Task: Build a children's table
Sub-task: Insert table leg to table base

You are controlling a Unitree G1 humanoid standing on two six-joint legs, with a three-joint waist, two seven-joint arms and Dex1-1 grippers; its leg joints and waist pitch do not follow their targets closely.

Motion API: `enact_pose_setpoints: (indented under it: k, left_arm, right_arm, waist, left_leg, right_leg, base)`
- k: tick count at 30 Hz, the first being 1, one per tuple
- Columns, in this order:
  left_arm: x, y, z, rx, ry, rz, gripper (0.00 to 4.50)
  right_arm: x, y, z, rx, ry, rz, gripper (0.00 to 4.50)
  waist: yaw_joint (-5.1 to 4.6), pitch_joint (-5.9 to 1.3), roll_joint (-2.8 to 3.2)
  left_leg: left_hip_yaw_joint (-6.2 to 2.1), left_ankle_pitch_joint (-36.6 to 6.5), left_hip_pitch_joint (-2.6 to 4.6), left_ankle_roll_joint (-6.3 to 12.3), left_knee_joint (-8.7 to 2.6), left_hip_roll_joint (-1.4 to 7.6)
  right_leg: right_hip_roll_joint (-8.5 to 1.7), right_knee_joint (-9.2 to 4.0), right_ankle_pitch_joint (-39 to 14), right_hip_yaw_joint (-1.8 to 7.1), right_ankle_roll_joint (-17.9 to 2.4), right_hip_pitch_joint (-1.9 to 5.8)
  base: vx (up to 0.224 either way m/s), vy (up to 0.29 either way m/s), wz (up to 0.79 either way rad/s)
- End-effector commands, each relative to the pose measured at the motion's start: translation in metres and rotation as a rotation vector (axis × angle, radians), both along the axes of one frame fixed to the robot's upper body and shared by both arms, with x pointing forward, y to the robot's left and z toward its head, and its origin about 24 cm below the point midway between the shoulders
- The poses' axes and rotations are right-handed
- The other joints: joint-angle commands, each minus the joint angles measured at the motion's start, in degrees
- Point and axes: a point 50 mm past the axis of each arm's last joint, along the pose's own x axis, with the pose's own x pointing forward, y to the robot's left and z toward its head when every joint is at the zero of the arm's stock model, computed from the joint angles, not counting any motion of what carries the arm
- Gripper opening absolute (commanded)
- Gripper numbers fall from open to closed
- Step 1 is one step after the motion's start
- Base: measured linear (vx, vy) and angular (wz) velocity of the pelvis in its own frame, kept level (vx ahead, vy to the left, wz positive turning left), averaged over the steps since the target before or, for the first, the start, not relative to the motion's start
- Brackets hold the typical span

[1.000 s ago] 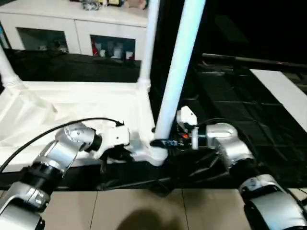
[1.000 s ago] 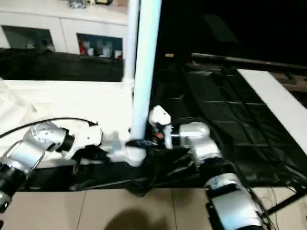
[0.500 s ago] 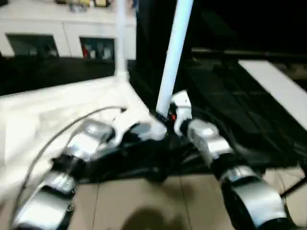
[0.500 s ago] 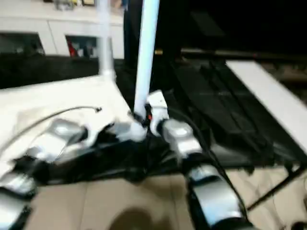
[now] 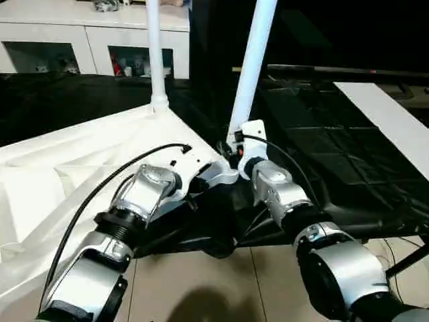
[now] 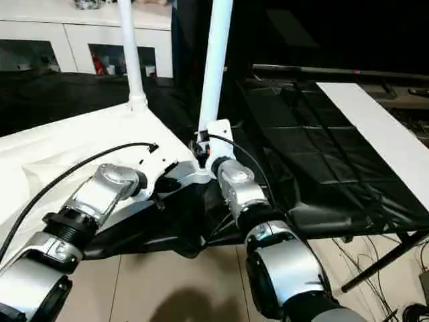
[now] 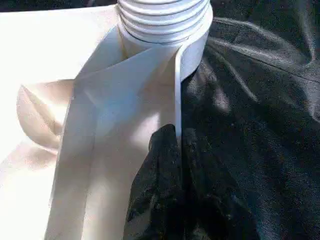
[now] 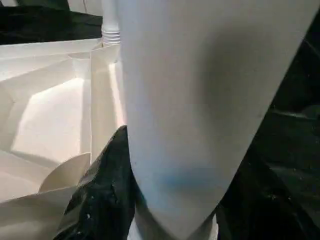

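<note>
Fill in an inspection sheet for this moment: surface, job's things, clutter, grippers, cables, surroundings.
Surface: black cloth over the work area; tiled floor below.
Job's things: white tabletop lying underside up; near leg standing in the corner socket; far leg upright in another corner.
Clutter: nothing seen.
Grippers: left gripper shut on the tabletop's rim beside the socket; right gripper with jaws around the near leg's base.
Cables: black cable along the left forearm; loose cables on the floor.
Surroundings: white cabinet behind; white board to the right.

Silver jointed forearms point(image 5: 141, 201), black ribbed collars, white wrist housings point(image 5: 251, 134), black cable point(image 5: 127, 168) looping over left arm.
</note>
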Motion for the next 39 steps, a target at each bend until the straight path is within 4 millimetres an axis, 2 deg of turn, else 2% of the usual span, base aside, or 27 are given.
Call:
enact_pose_setpoints:
  k: [1,2,3,5,8,9,10,12,14,16,20,22,23,25,31,32,34,35,36,37,38,39]
  left_arm:
    - [0.005,0.017,0.003,0.061,-0.044,0.056,0.00]
    - [0.004,0.017,0.003,0.061,-0.046,0.053,0.00]
    - [0.004,0.017,0.003,0.057,-0.048,0.046,0.00]
    - [0.004,0.017,0.004,0.050,-0.053,0.037,0.00]
    - [0.004,0.015,0.006,0.039,-0.070,-0.001,0.00]
    - [0.004,0.015,0.007,0.043,-0.074,-0.008,0.00]
    - [0.004,0.015,0.008,0.046,-0.081,-0.022,0.00]
    - [0.004,0.016,0.009,0.052,-0.083,-0.031,0.00]
    - [0.003,0.017,0.009,0.056,-0.090,-0.061,0.00]
    - [0.001,0.020,0.009,0.065,-0.086,-0.078,0.00]
    - [-0.001,0.023,0.010,0.067,-0.090,-0.118,0.00]
    - [-0.005,0.026,0.010,0.056,-0.090,-0.186,0.00]
    - [-0.006,0.028,0.010,0.057,-0.081,-0.196,0.00]
    - [-0.008,0.030,0.010,0.063,-0.089,-0.228,0.00]
    - [-0.021,0.034,0.012,0.022,-0.057,-0.387,0.00]
    - [-0.027,0.035,0.014,0.014,-0.057,-0.479,0.00]
    - [-0.029,0.036,0.015,0.013,-0.048,-0.500,0.00]
    - [-0.032,0.036,0.016,0.006,-0.042,-0.528,0.00]
    - [-0.034,0.037,0.017,-0.010,-0.032,-0.547,0.00]
    - [-0.037,0.037,0.019,-0.024,-0.026,-0.571,0.00]
    - [-0.038,0.037,0.021,-0.032,-0.022,-0.587,0.00]
    - [-0.039,0.037,0.022,-0.034,-0.022,-0.592,0.00]
  right_arm:
    - [-0.026,-0.006,-0.050,0.006,0.229,0.020,1.85]
    - [-0.025,-0.004,-0.047,0.023,0.219,0.029,1.85]
    - [-0.024,-0.002,-0.045,0.037,0.208,0.044,2.20]
    - [-0.022,-0.001,-0.041,0.046,0.186,0.050,2.55]
    - [-0.018,0.002,-0.031,0.066,0.149,0.073,2.63]
    - [-0.016,0.003,-0.028,0.069,0.130,0.092,2.75]
    - [-0.015,0.004,-0.025,0.074,0.113,0.110,2.90]
    - [-0.013,0.005,-0.019,0.093,0.090,0.140,3.02]
    - [-0.011,0.006,-0.013,0.120,0.065,0.173,3.08]
    - [-0.009,0.006,-0.006,0.143,0.034,0.224,3.37]
    - [-0.009,0.002,0.002,0.133,-0.011,0.333,3.54]
    - [-0.012,-0.007,0.005,0.107,-0.034,0.449,3.54]
    - [-0.013,-0.011,0.006,0.094,-0.039,0.495,3.54]
    - [-0.016,-0.017,0.005,0.070,-0.038,0.560,3.54]
    - [-0.027,-0.037,-0.002,-0.065,-0.040,0.714,3.54]
    - [-0.030,-0.042,-0.004,-0.088,-0.049,0.746,3.54]
    - [-0.031,-0.042,-0.003,-0.087,-0.055,0.752,3.54]
    - [-0.032,-0.042,-0.003,-0.085,-0.062,0.767,3.54]
    - [-0.033,-0.042,-0.002,-0.083,-0.067,0.785,3.54]
    - [-0.035,-0.041,-0.002,-0.085,-0.068,0.802,3.54]
    - [-0.036,-0.040,-0.003,-0.088,-0.069,0.821,3.54]
    - [-0.038,-0.040,-0.003,-0.089,-0.067,0.833,3.54]
  waist:
    - [-0.46,-1.75,1.27]
    - [-0.39,-1.79,1.31]
    - [-0.40,-1.79,1.26]
    - [-0.38,-1.83,1.30]
    - [-0.46,-2.14,1.37]
    - [-0.52,-2.32,1.10]
    - [-0.36,-2.40,1.34]
    - [-0.42,-2.48,1.52]
    - [-0.47,-2.81,1.68]
    - [-0.57,-2.84,1.86]
    - [-0.90,-2.73,1.79]
    - [-1.18,-2.61,1.70]
    - [-1.22,-2.64,1.63]
    - [-1.38,-2.67,1.69]
    - [-1.20,-2.58,1.73]
    - [-1.24,-2.54,1.73]
    - [-0.98,-2.63,1.88]
    - [-0.70,-2.70,2.06]
    - [-0.63,-2.73,2.00]
    - [-0.41,-2.71,1.89]
    - [-0.29,-2.73,1.92]
    - [0.06,-2.78,2.03]
  left_leg:
    - [-0.03,-18.14,-0.36,-0.30,-4.54,1.56]
    - [0.03,-17.70,-0.32,-0.17,-4.52,1.60]
    - [0.07,-17.28,-0.40,-0.08,-4.53,1.61]
    - [0.14,-15.98,-0.52,0.13,-4.54,1.64]
    - [0.24,-13.19,-0.78,0.24,-4.40,1.71]
    - [0.35,-10.78,-1.04,0.55,-4.23,1.63]
    - [0.64,-7.71,-0.86,1.51,-3.90,1.51]
    - [0.73,-6.12,-1.01,2.01,-3.78,1.59]
    - [0.76,-2.90,-1.19,2.67,-3.43,1.55]
    - [1.01,-1.45,-1.12,3.70,-3.11,1.51]
    - [1.10,-2.52,-1.31,4.84,-3.03,1.46]
    - [1.15,-3.04,-1.36,5.36,-3.01,1.53]
    - [1.16,-2.84,-1.42,5.78,-2.89,1.52]
    - [1.19,-2.06,-1.44,6.53,-2.77,1.62]
    - [1.35,-2.56,-1.26,6.21,-2.68,1.84]
    - [1.45,-2.61,-1.27,6.18,-2.63,1.73]
    - [1.63,-2.64,-0.97,5.96,-2.57,1.97]
    - [1.91,-2.59,-0.41,6.03,-2.44,2.04]
    - [1.98,-2.56,-0.34,6.12,-2.40,2.10]
    - [1.97,-1.90,-0.77,6.32,-2.37,2.13]
    - [1.97,-1.51,-0.88,6.43,-2.33,2.09]
    - [2.07,-1.53,-0.60,6.52,-2.28,2.10]
  right_leg:
    - [-3.84,-5.84,-21.12,3.43,-6.82,0.84]
    - [-3.88,-5.78,-20.09,3.50,-7.26,0.84]
    - [-3.85,-5.71,-19.38,3.52,-7.46,0.91]
    - [-3.82,-5.49,-17.47,3.57,-8.04,1.09]
    - [-3.89,-4.97,-13.00,3.68,-9.64,1.42]
    - [-3.67,-4.50,-9.95,3.64,-9.95,1.83]
    - [-3.61,-4.10,-5.85,3.68,-11.06,1.80]
    - [-3.62,-3.82,-3.24,3.69,-11.78,1.97]
    - [-3.48,-3.21,2.04,3.68,-12.75,2.25]
    - [-3.18,-2.81,7.13,3.63,-14.54,2.08]
    - [-3.22,-2.83,7.23,3.58,-15.46,2.35]
    - [-3.28,-2.95,6.15,3.59,-15.58,2.41]
    - [-3.22,-2.91,6.36,3.58,-15.50,2.59]
    - [-3.25,-2.75,7.46,3.61,-15.86,2.48]
    - [-3.29,-2.70,5.88,3.57,-16.71,2.37]
    - [-3.17,-2.71,5.92,3.59,-16.74,2.30]
    - [-3.17,-2.54,6.63,3.61,-17.20,2.16]
    - [-3.01,-2.47,7.69,3.65,-17.71,1.72]
    - [-2.92,-2.35,8.37,3.68,-17.97,1.66]
    - [-2.88,-2.07,9.22,3.63,-17.88,1.97]
    - [-2.90,-1.98,9.45,3.60,-17.62,2.00]
    - [-2.87,-1.98,9.51,3.62,-17.47,1.73]
  base:
    - [0.000,0.000,0.00]
    - [0.000,0.000,0.00]
    - [0.000,0.000,0.00]
    - [0.000,0.000,0.00]
    - [0.000,0.000,0.00]
    - [0.000,0.000,0.00]
    - [0.000,0.000,0.00]
    - [0.000,0.000,0.00]
    - [0.000,0.000,0.00]
    - [0.000,0.000,0.00]
    - [0.000,0.000,0.00]
    - [0.000,0.000,0.00]
    - [0.000,0.000,0.00]
    - [0.000,0.000,0.00]
    - [0.000,0.000,0.00]
    - [0.000,0.000,0.00]
    - [0.000,0.000,0.00]
    - [0.000,0.000,0.00]
    - [0.000,0.000,0.00]
    - [0.000,0.000,0.00]
    - [0.000,0.000,0.00]
    - [0.000,0.000,0.00]
